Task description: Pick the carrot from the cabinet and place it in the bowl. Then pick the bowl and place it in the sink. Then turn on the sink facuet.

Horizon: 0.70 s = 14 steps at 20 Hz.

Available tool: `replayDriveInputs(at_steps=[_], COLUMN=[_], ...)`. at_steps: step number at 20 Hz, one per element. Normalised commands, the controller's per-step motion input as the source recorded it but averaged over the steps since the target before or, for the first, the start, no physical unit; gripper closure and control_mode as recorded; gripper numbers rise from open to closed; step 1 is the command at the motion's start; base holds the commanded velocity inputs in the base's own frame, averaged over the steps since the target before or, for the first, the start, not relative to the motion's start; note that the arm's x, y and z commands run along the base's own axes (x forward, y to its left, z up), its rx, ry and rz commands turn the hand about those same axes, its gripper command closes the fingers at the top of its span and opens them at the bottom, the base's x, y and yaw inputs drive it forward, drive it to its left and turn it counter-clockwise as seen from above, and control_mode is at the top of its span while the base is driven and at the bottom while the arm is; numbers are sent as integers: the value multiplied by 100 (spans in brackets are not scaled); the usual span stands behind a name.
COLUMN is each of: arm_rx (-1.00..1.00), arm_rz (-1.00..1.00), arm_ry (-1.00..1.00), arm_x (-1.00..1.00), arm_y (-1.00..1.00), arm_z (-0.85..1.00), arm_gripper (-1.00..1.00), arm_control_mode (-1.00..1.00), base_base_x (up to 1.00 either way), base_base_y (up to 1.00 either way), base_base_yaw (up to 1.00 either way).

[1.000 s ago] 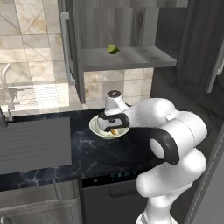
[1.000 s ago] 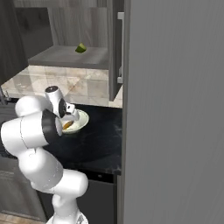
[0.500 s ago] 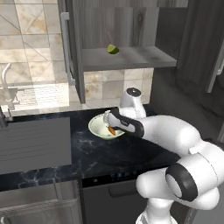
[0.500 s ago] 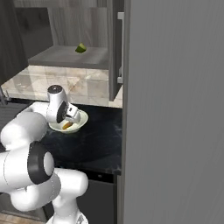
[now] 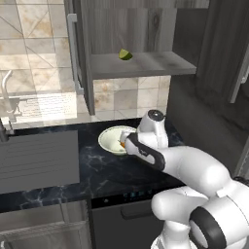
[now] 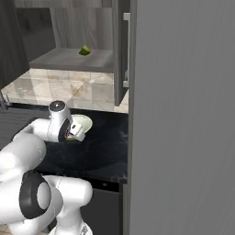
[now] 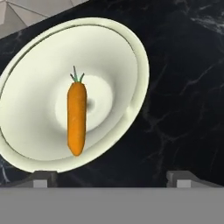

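Hand view shows the carrot (image 7: pixel 76 117) lying loose in the bowl (image 7: pixel 131 48) on the dark surface (image 7: pixel 183 87), stem toward 12 o'clock, tip toward 6, with the gripper (image 7: pixel 111 178) spread wide, holding nothing.

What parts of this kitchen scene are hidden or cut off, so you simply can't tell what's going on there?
- Bowl, left base view: its right side is behind the robot's arm.
- Carrot, left base view: a small orange sliver beside the arm, shape unreadable; the hand view shows the carrot lying in the bowl.
- Sink, left base view: cut off by the left edge.
- Bowl, right base view: mostly behind the claw.
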Motion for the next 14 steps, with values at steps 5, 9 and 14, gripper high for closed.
replayDriveInputs(at_steps=[5, 9, 14], arm_rx=[0, 0, 0], arm_rz=[-17, -18, -15], arm_ry=[0, 0, 0], arm_x=[4, 20, 33], arm_y=[-2, -8, -4], arm_z=[0, 0, -3], arm_gripper=[-100, -100, -100], arm_control_mode=[-100, -100, -100], base_base_x=[0, 0, 0], base_base_y=[0, 0, 0], base_base_yaw=[0, 0, 0])
